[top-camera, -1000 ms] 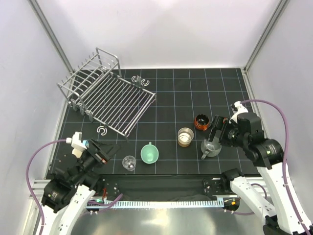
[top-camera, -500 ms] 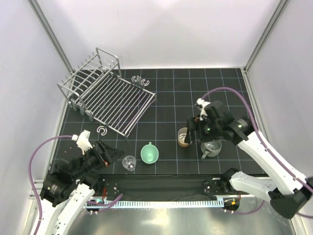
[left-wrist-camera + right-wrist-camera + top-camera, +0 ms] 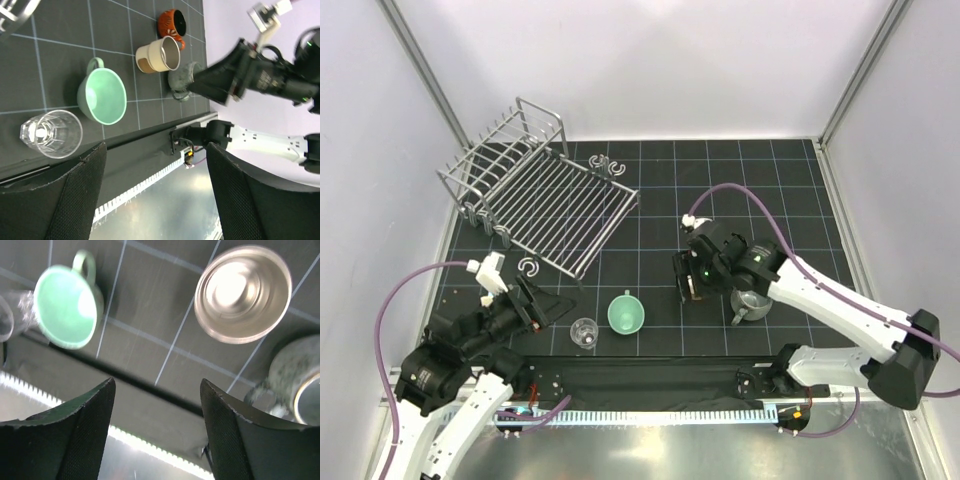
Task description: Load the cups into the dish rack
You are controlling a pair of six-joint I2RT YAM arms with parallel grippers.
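The silver wire dish rack (image 3: 535,195) stands empty at the back left. The mint green cup (image 3: 627,313) and the clear glass (image 3: 584,332) stand near the front. The grey mug (image 3: 752,303) is at the right. My right gripper (image 3: 685,278) is open and empty, hovering over the beige cup (image 3: 243,292), with the mint cup (image 3: 67,307) to its left and the grey mug (image 3: 295,382) to its right. My left gripper (image 3: 545,305) is open and empty, just left of the glass (image 3: 50,133). The left wrist view also shows the orange-red cup (image 3: 172,22), the beige cup (image 3: 160,54) and the mint cup (image 3: 102,96).
Small grey C-shaped clips lie behind the rack (image 3: 605,163) and at its front corner (image 3: 528,265). The right arm (image 3: 250,75) reaches across the mat above the cups. A metal strip (image 3: 650,410) runs along the front edge.
My right arm has swung left, from beside the grey mug to over the beige cup, now covering the orange-red cup from above. My left gripper has shifted slightly forward.
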